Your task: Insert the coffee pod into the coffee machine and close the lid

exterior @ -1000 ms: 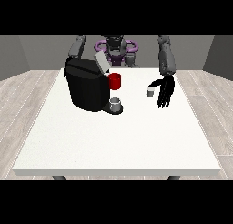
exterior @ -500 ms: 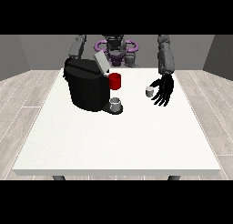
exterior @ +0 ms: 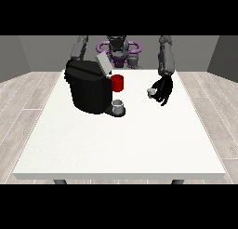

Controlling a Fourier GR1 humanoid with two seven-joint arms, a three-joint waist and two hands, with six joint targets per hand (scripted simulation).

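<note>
A black coffee machine (exterior: 88, 90) stands at the table's back left, its grey lid (exterior: 103, 63) tilted up and open. A red part (exterior: 117, 83) sticks out at its front, above a small grey cup (exterior: 118, 105) on its base. The small light coffee pod (exterior: 150, 91) sits on the table to the machine's right. The hand at the view's right (exterior: 163, 90) hangs just right of the pod, fingers curled in, closing round it. The other hand is hidden behind the machine; only its arm (exterior: 79, 47) shows.
The white table (exterior: 121, 144) stretches wide toward the camera in front of the machine. The robot's torso (exterior: 118, 51) stands behind the table's far edge.
The hand at the view's right has moved leftward toward the pod and now sits right beside it. The machine and lid have not moved; the pod has shifted slightly left and tilted.
</note>
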